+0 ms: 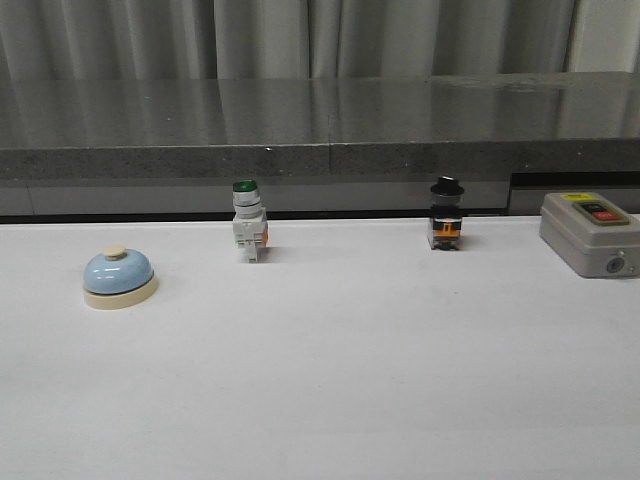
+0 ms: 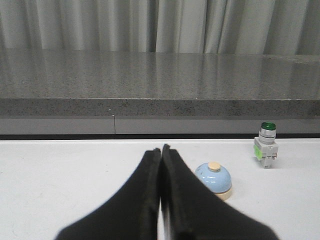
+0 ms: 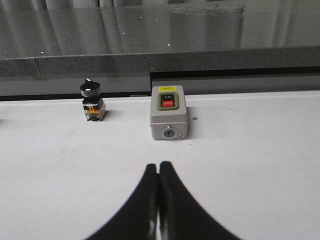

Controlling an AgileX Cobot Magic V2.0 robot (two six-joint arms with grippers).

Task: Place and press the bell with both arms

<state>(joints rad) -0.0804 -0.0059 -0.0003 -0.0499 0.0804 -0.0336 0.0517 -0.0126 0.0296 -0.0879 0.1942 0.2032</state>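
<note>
The light-blue dome bell with a cream base and cream button stands on the white table at the left. It also shows in the left wrist view, just beyond and beside my left gripper, which is shut and empty, apart from the bell. My right gripper is shut and empty over bare table, well short of the grey box. Neither arm shows in the front view.
A white green-capped pushbutton switch and a black-knobbed selector switch stand near the table's far edge. A grey box with a red button sits at the far right. A grey stone ledge runs behind the table.
</note>
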